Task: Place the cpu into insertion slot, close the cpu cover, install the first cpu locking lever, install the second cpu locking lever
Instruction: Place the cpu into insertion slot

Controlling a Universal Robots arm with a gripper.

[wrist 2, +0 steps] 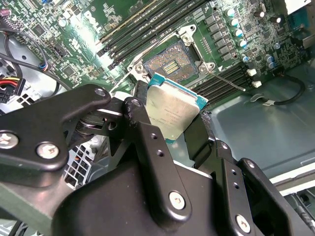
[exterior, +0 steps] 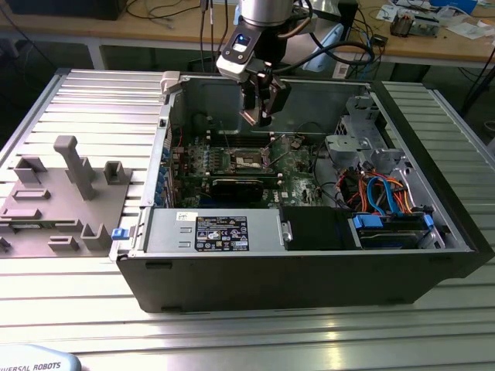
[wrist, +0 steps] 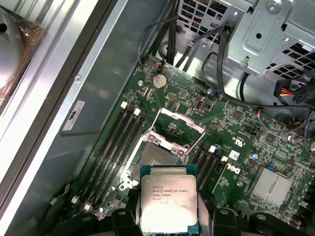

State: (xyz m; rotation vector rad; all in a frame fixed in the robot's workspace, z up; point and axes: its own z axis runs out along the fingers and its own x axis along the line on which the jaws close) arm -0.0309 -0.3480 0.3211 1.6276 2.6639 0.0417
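Claw (wrist 2: 170, 118) found clamped on cpu (wrist: 169, 199) | held above open insertion slot (wrist: 158, 158), cpu cover (wrist: 181, 118) raised | judged: cpu best kept level, edges squared to socket rim.

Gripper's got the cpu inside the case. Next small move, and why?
Probably ease it down toward the insertion slot, keeping it level. The gripper holds the cpu in the air, the slot sits bare with the cpu cover raised, and the chip has not reached it.

End effector (wrist 2: 170, 120) clamps the cpu (wrist 2: 173, 109); insertion slot (wrist 2: 171, 63) lies open.
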